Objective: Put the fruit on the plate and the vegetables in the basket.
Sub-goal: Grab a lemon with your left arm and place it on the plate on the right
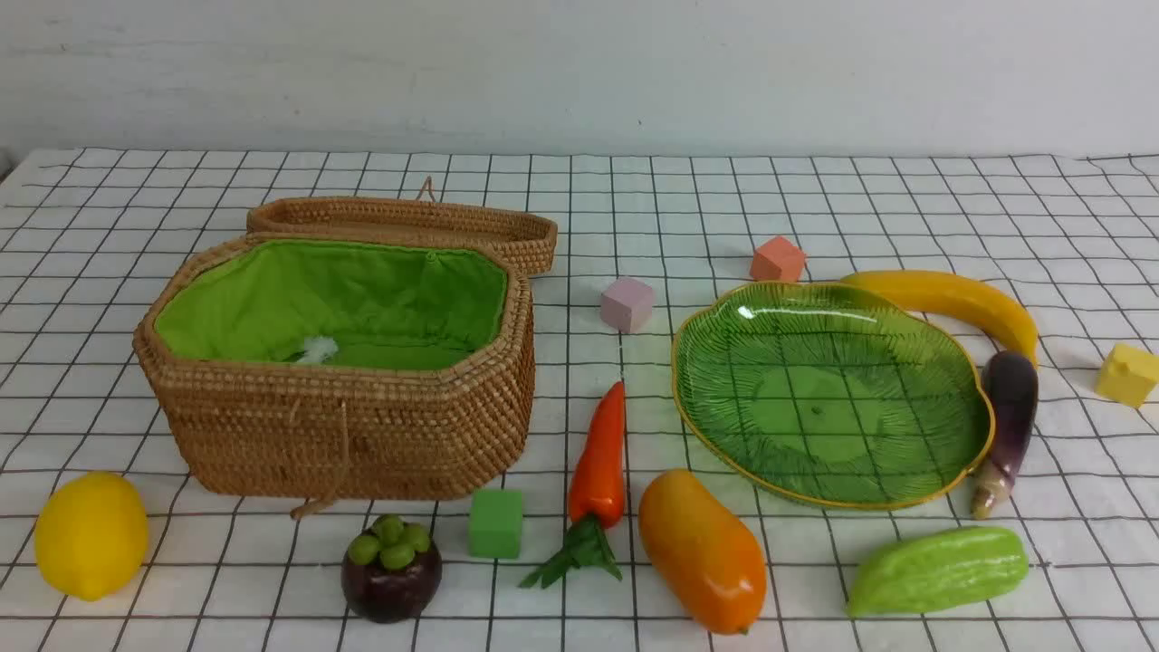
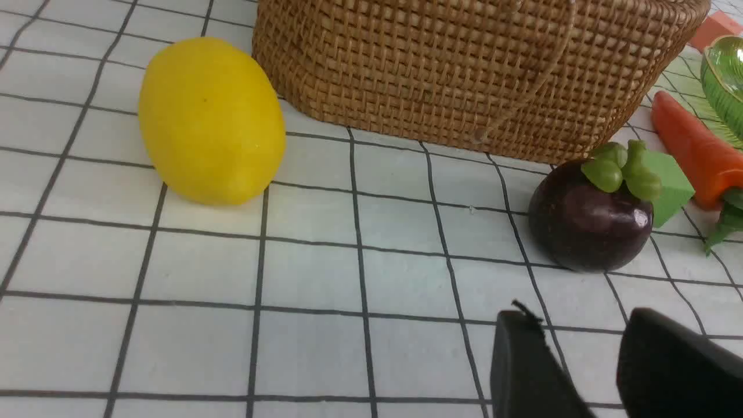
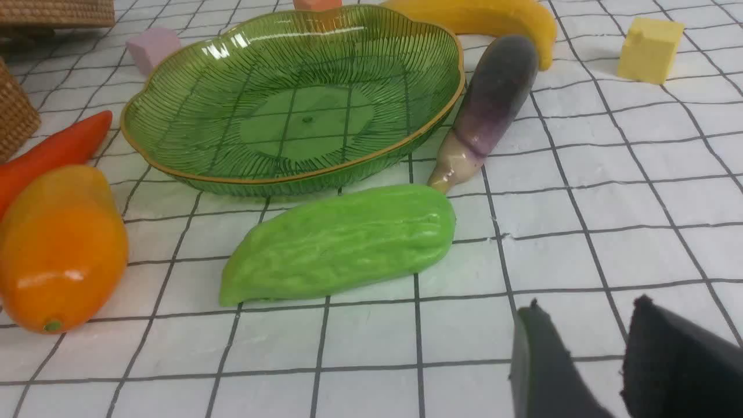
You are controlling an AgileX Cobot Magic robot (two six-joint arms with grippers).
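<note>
The lemon [image 1: 90,534], mangosteen [image 1: 391,568], mango [image 1: 703,550] and banana [image 1: 951,299] lie on the cloth. So do the carrot-like piece [image 1: 599,462], eggplant [image 1: 1005,426] and gourd [image 1: 938,569]. The green plate [image 1: 960,362] holds nothing, and the basket [image 1: 344,426] stands open showing a small white item on its green lining. My left gripper [image 2: 580,316] is open over bare cloth, short of the mangosteen [image 2: 589,223] and lemon [image 2: 212,119]. My right gripper [image 3: 587,306] is open and holds nothing, near the gourd [image 3: 339,244] and eggplant [image 3: 490,104]. Neither gripper shows in the front view.
Small cubes sit among the toys: green [image 1: 495,522] in front of the basket, pink [image 1: 627,304] between the basket and the plate, orange [image 1: 777,259] behind the plate, yellow [image 1: 1127,374] at far right. The basket lid [image 1: 407,222] lies folded back behind the basket.
</note>
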